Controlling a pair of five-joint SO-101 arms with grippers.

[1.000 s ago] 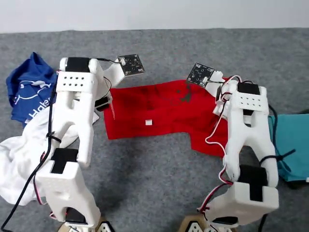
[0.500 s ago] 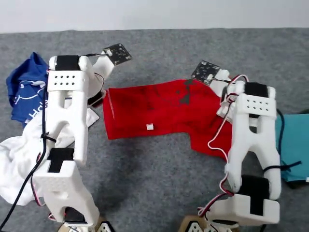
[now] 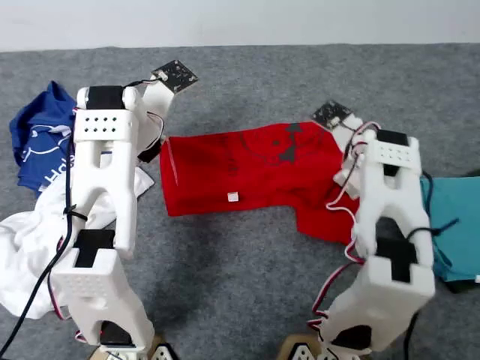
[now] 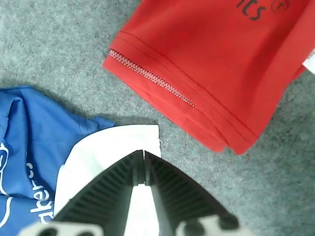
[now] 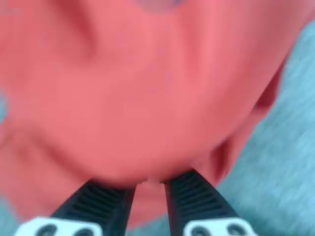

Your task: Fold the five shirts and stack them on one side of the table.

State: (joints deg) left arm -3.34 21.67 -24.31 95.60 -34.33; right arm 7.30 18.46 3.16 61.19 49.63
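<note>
Grey felt table (image 3: 247,300) meets a white wall (image 3: 240,22) at twelve o'clock. Your left gripper (image 4: 143,167) is closed and empty; your right gripper (image 5: 147,183) pinches the red shirt (image 5: 147,88).

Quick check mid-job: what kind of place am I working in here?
Probably a robot test bench, not a home: left arm and right arm at a grey-covered table, a plain white wall behind, loose shirts like the red shirt spread out.

Red shirt (image 3: 247,176) lies flat between white shirt (image 3: 30,240) and teal shirt (image 3: 459,217).
</note>
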